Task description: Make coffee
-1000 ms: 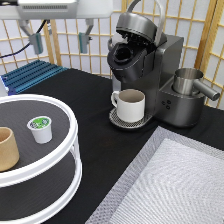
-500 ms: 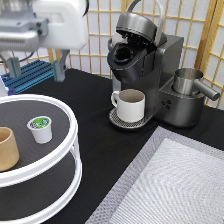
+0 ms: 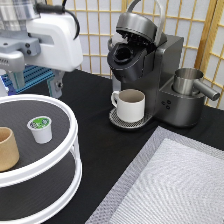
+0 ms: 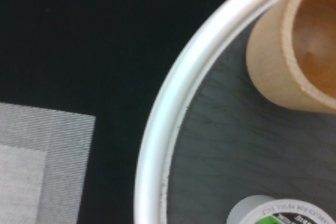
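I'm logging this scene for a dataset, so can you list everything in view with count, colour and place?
coffee pod: one, white with green-and-white lid, upright on the top shelf of the round stand.
tan cup: one, handleless, same shelf, toward the exterior view's left of the pod.
round stand: one, white rim, dark shelves, two tiers, exterior view's left.
white mug: one, on the coffee machine's drip tray.
coffee machine: one, dark grey, lid raised, exterior view's top centre.
metal pitcher: one, silver, beside the machine.
grey mat: one, bottom right.
pincer: one, open, above the stand, holding nothing.
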Available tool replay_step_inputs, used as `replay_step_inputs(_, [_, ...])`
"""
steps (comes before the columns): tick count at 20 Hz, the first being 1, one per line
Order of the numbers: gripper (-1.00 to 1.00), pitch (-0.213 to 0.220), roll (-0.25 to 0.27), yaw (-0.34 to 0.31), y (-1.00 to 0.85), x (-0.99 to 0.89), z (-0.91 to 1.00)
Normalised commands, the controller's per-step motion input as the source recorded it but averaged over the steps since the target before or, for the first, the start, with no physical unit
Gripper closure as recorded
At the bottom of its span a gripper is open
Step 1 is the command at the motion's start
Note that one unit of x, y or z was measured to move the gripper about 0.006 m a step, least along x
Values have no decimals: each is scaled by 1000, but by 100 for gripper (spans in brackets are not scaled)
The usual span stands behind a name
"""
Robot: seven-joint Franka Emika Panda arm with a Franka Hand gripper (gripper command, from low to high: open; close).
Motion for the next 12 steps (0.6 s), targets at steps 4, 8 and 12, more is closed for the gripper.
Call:
replay_step_inputs(4, [-100, 0, -59, -61, 0, -4, -378])
replay_step_inputs(8, [-100, -43, -76, -45, 7, -139, -341])
replay_step_inputs(12, [-100, -81, -73, -43, 5, -144, -244])
